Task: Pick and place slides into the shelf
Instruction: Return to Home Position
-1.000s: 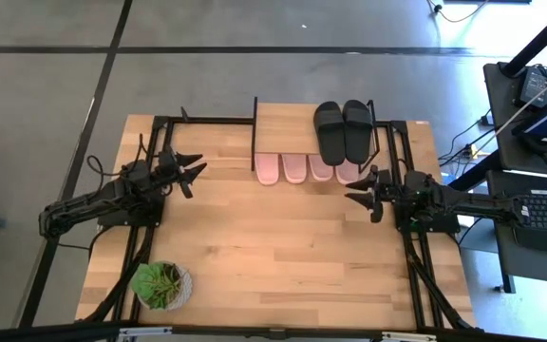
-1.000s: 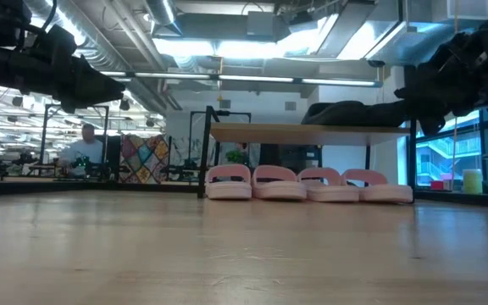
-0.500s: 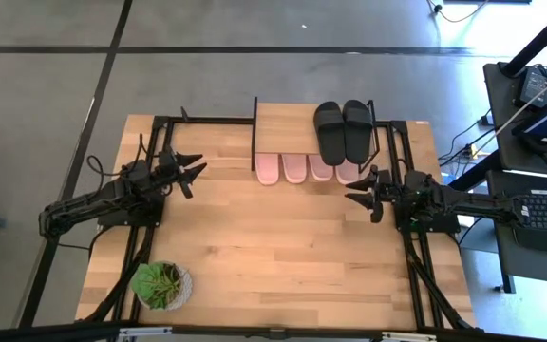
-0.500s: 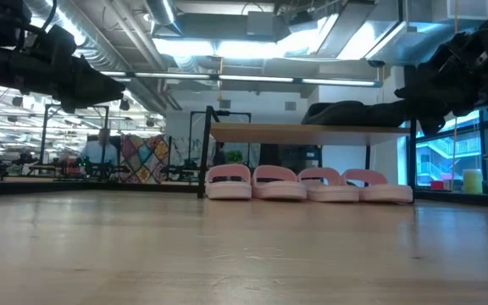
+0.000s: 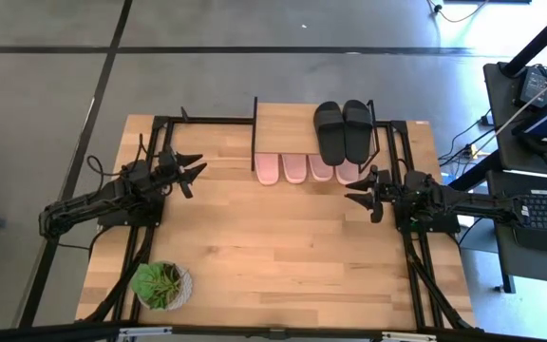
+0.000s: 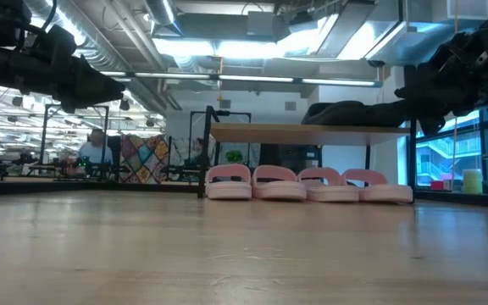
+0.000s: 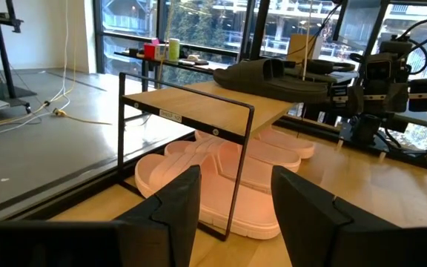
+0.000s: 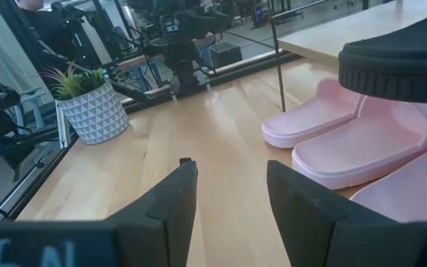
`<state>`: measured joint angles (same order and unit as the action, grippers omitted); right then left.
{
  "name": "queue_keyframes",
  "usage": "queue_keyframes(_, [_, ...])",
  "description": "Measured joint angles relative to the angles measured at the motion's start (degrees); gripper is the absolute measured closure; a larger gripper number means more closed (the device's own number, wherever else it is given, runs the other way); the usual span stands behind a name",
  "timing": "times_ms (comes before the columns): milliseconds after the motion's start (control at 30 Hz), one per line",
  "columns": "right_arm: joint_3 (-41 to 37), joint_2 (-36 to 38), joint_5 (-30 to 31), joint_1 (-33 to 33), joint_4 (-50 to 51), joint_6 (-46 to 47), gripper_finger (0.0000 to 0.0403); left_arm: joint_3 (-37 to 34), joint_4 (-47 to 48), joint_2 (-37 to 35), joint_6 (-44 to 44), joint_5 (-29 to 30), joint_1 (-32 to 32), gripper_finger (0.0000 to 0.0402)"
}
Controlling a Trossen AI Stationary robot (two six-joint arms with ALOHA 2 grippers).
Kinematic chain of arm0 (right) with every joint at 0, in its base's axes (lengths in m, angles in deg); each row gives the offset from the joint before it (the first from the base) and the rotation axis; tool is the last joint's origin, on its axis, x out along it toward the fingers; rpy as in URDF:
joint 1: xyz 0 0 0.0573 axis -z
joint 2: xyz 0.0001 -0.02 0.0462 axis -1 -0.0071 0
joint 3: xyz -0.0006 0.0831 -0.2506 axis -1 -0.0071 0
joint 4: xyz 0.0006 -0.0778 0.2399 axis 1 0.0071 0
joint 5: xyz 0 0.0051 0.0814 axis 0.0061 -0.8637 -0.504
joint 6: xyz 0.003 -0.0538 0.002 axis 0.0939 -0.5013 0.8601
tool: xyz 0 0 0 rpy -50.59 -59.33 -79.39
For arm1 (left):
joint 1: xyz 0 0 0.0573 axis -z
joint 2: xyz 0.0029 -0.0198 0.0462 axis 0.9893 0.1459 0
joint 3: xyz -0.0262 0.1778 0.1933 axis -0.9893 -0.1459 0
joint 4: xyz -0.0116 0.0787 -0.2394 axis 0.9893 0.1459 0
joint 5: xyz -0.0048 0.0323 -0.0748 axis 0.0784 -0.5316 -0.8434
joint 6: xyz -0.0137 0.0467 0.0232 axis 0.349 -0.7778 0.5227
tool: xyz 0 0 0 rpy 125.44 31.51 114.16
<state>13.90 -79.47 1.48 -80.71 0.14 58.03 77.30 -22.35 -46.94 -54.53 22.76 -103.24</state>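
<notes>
Several light pink slides lie side by side on the table under the shelf, soles down; they show in the low view too. Two black slides rest on the shelf's plank top at its right part. My left gripper hovers open above the table, left of the shelf; its wrist view looks at the shelf and the pink slides. My right gripper hovers open just right of the shelf's near right corner, beside the pink slides.
A small potted green plant stands near the table's near left corner. Bare wooden tabletop stretches between both arms and toward the near edge. Black frame rails run along the table's sides. A person shows far off in the room behind.
</notes>
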Motion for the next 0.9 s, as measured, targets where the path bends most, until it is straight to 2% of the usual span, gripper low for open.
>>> queue_keyframes(267, [0.0,-0.3,-0.04,0.26,-0.02,-0.04,0.0237,0.0,0.01,0.0,0.0,0.0,0.02,0.0244])
queue_keyframes(600, [0.0,-0.26,0.01,8.34,-0.01,-0.03,0.0237,0.0,0.02,0.0,0.0,0.0,0.02,0.0244])
queue_keyframes(900, [0.0,3.12,0.11,11.32,0.0,0.05,0.0237,0.0,0.01,0.0,0.0,-0.01,0.02,0.0244])
